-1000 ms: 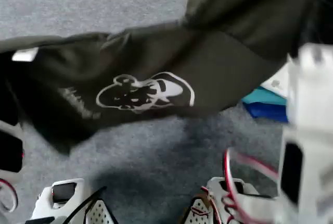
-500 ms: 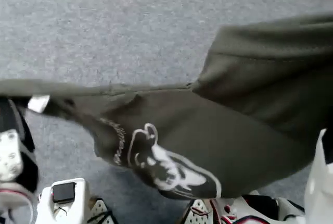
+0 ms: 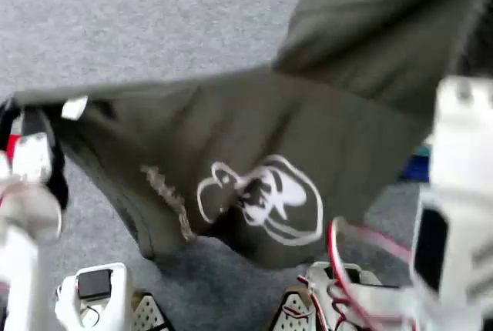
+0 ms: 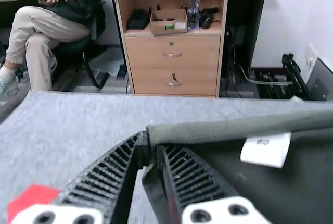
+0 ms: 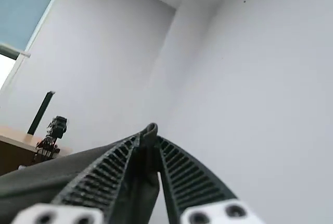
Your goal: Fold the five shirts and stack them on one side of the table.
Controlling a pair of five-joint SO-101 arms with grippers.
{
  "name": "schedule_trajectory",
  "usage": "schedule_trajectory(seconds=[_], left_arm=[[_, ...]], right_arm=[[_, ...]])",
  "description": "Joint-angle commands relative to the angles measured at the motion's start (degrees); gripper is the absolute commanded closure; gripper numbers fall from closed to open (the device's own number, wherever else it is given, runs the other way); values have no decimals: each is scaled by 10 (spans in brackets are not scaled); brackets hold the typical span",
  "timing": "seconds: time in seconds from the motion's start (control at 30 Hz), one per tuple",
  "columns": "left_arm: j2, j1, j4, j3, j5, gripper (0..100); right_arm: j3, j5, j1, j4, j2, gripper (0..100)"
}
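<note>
Dark shirt (image 3: 331,138) with white print, stretched above the grey counter (image 3: 154,31) — left gripper (image 4: 152,146) and right gripper (image 5: 149,138), each with fingers clenched on its edge.

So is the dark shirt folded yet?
No, spread: the dark shirt hangs stretched above the table, its edges pinched in the left hand and right hand.

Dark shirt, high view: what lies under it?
Grey table and a blue item at its edge show beneath the dark shirt; whatever else it covers is hidden.

The held-up shirt (image 3: 308,154) spans the table's (image 3: 154,31) middle — open room along its far edge.
</note>
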Motion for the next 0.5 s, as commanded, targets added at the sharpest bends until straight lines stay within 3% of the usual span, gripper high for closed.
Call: schedule_trajectory(seconds=[0.0,0.27,0.47], left_arm=[[1,-4,-153,100,0,982],[36,-4,-436,262,-2,982],[186,-4,-518,247,0,982]], right_arm=[[78,1,7,-76,6,997],[389,18,-66,-292,8,997],[614,79,-84,-539,58,997]])
